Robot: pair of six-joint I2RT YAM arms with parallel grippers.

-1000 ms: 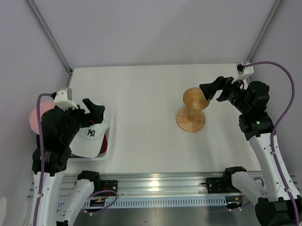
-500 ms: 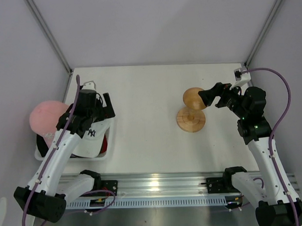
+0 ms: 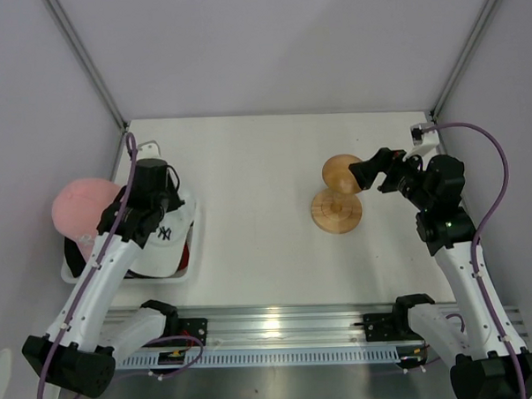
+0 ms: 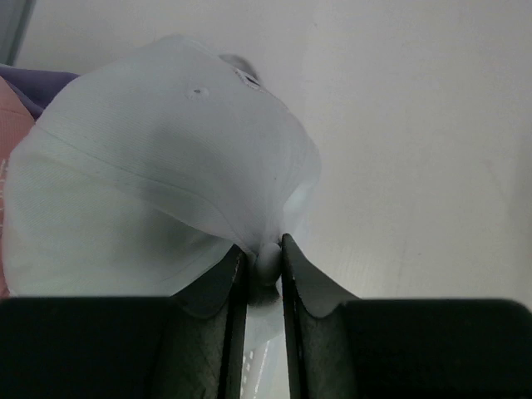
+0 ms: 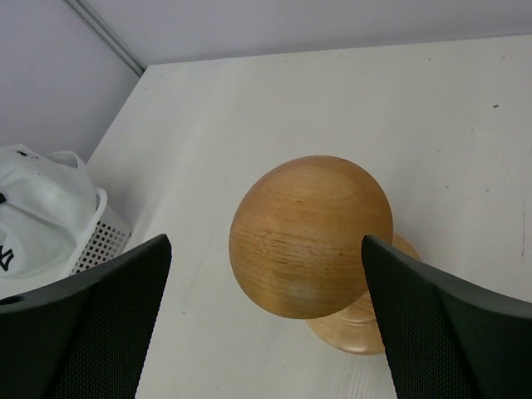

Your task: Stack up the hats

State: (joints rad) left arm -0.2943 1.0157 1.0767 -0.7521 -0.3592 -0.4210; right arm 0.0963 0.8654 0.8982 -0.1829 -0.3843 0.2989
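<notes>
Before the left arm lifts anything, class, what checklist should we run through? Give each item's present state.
1. Left end effector pinching the white cap: ok, its fingers are closed on a fold of fabric.
2. White cap out of the basket: not ok, it lies in it.
3. Pink cap free of the white cap: cannot tell.
4. Right end effector open: ok, both fingers short of the wooden stand, holding nothing.
5. Wooden stand upright, no hat on it: ok.
</notes>
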